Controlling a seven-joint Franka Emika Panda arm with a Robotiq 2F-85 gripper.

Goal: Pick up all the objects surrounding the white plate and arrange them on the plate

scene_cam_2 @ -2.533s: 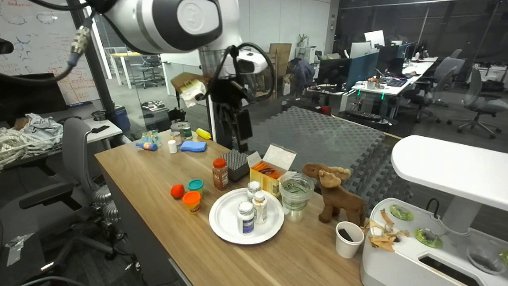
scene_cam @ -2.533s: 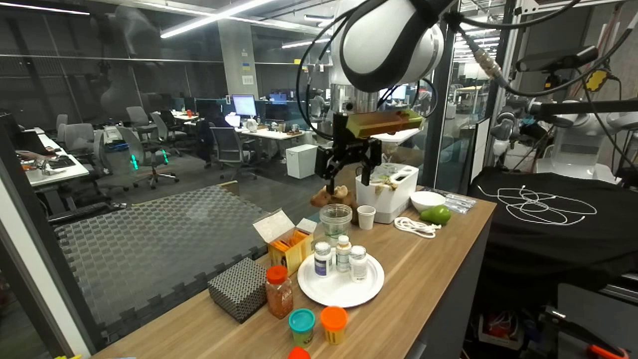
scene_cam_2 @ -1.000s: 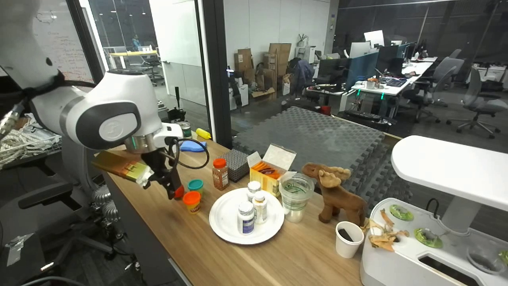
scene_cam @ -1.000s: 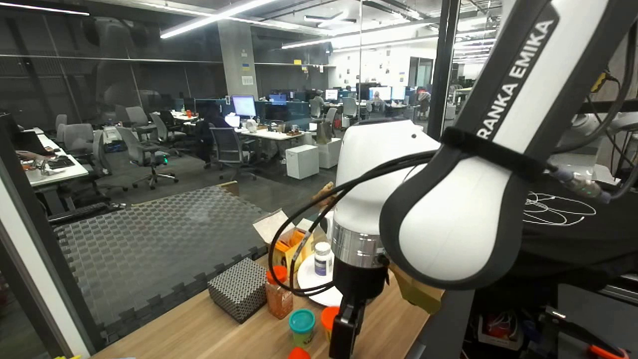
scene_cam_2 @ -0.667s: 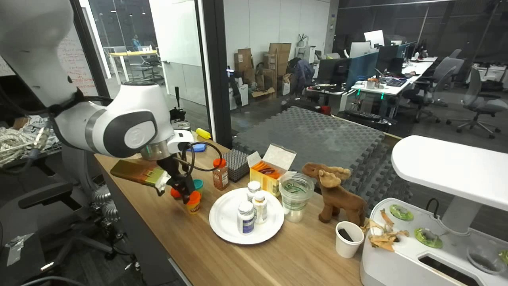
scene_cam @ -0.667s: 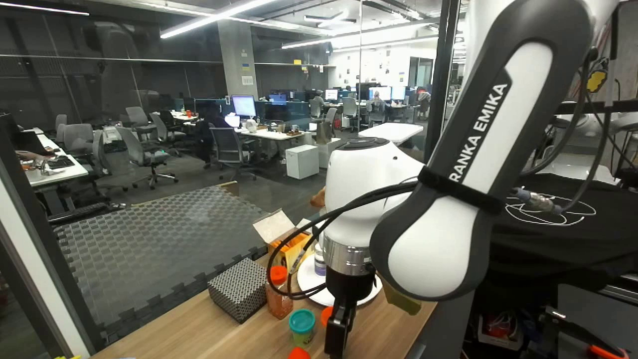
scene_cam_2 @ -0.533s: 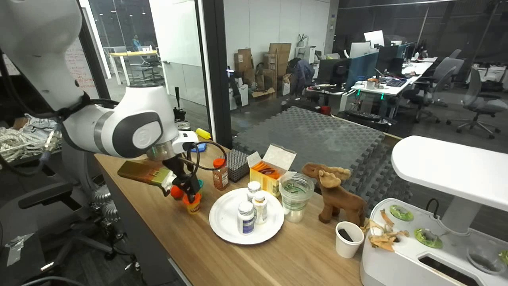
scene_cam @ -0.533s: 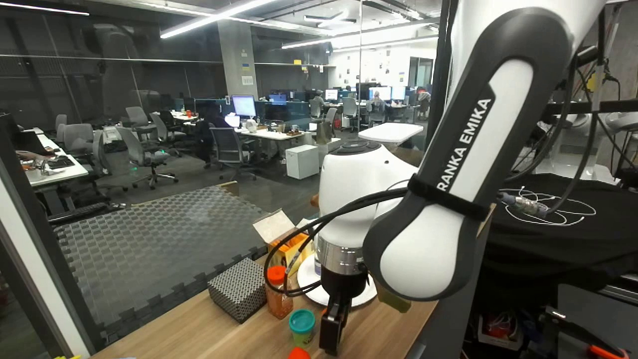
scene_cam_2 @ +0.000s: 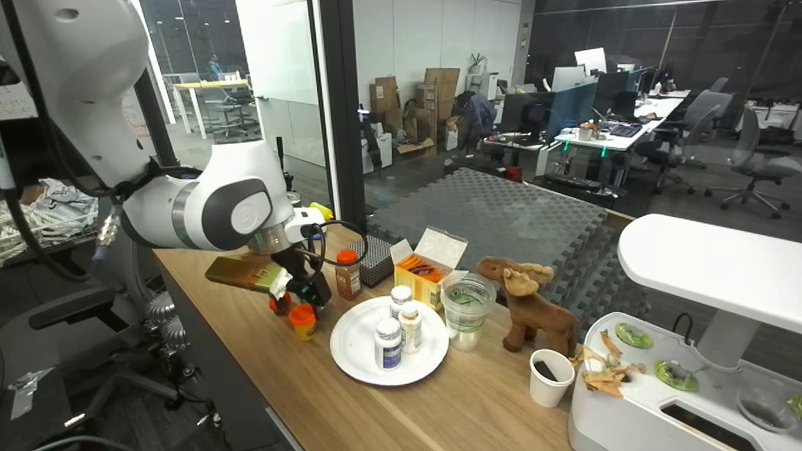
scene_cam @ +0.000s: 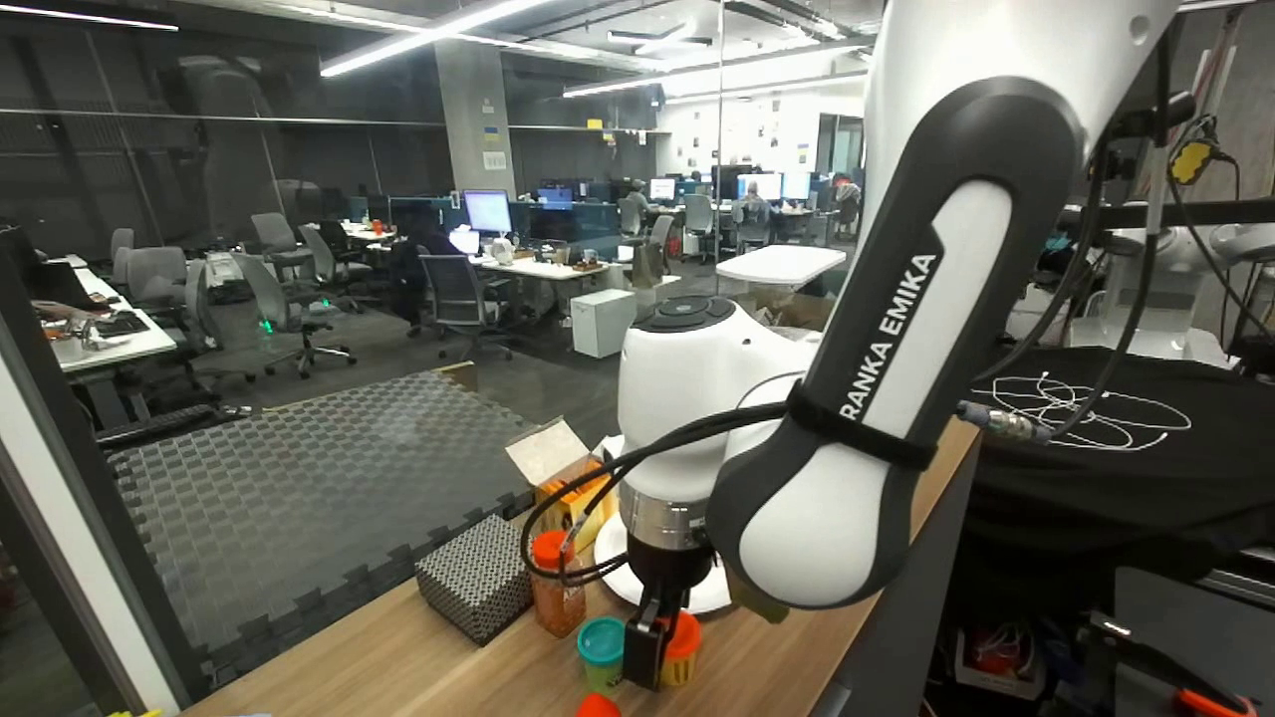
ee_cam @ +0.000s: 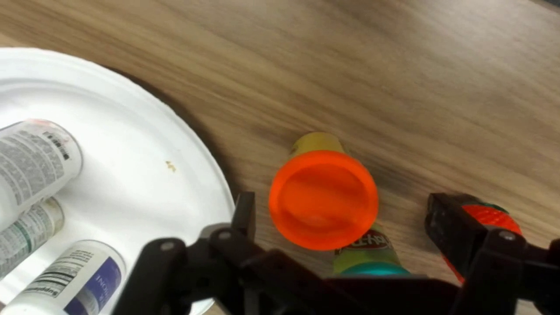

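The white plate (scene_cam_2: 351, 366) bears three upright white bottles (scene_cam_2: 388, 346). My gripper (ee_cam: 342, 199) stands open over the orange-lidded cup (ee_cam: 323, 201), its fingers (ee_cam: 246, 214) on either side of the lid with a gap at both. The finger nearer the plate is the closer one. Beside that cup is the teal-lidded cup (scene_cam: 602, 642), partly hidden by the gripper in the wrist view and mostly hidden in an exterior view. A round red thing (scene_cam_2: 280, 303) lies close by, part-covered by a finger in the wrist view. Behind them stands the red-capped orange bottle (scene_cam_2: 348, 275).
A grey patterned block (scene_cam: 478, 578) and an orange-and-yellow carton (scene_cam_2: 418, 289) line the far side. Past the plate are a clear tub (scene_cam_2: 467, 307), a brown toy moose (scene_cam_2: 536, 307), a paper cup (scene_cam_2: 550, 383) and a white planter (scene_cam_2: 617, 407).
My arm has swung from above the far side to the cups, then crept towards the plate until the jaws straddle the orange-lidded cup. That cup appears slightly shifted.
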